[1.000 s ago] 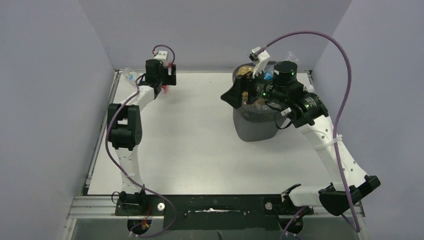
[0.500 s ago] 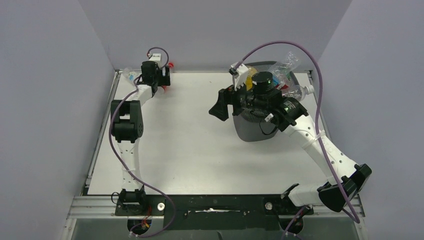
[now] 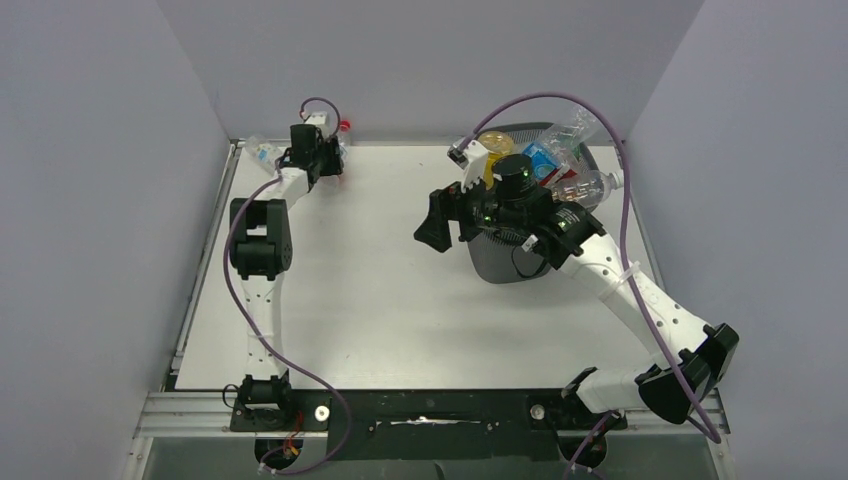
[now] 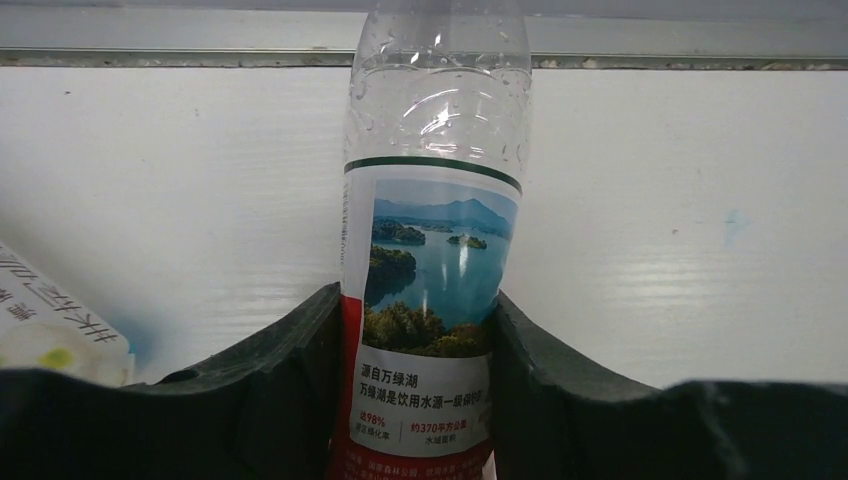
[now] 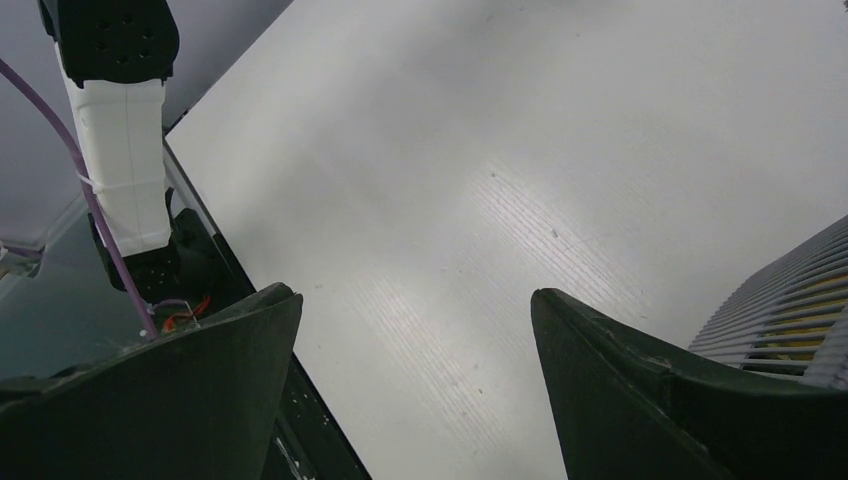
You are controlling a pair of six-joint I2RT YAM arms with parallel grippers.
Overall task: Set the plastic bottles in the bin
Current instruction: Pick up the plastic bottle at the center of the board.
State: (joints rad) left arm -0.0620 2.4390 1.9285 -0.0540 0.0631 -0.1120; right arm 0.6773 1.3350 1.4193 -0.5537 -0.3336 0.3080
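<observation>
At the table's far left corner, my left gripper (image 3: 322, 160) (image 4: 415, 300) is shut on a clear plastic bottle (image 4: 432, 250) with a lake-picture label. Both fingers press against its label, and its red cap (image 3: 345, 126) points toward the back wall. A second bottle (image 3: 262, 150) (image 4: 50, 325) lies just left of it in the corner. The dark mesh bin (image 3: 510, 255) (image 5: 785, 320) stands at the back right with several bottles heaped above its rim, an amber one (image 3: 495, 142) among them. My right gripper (image 3: 432, 222) (image 5: 412, 300) hangs open and holds nothing, over bare table just left of the bin.
Grey walls close in the table at the back and on both sides. The right arm's forearm (image 3: 620, 285) crosses in front of the bin. The left arm's lower link (image 5: 115, 130) and the table's near left edge show in the right wrist view.
My left gripper came down at the back edge and shut on the lake-label bottle. My right gripper swung left from above the bin to the table beside it, staying open.
</observation>
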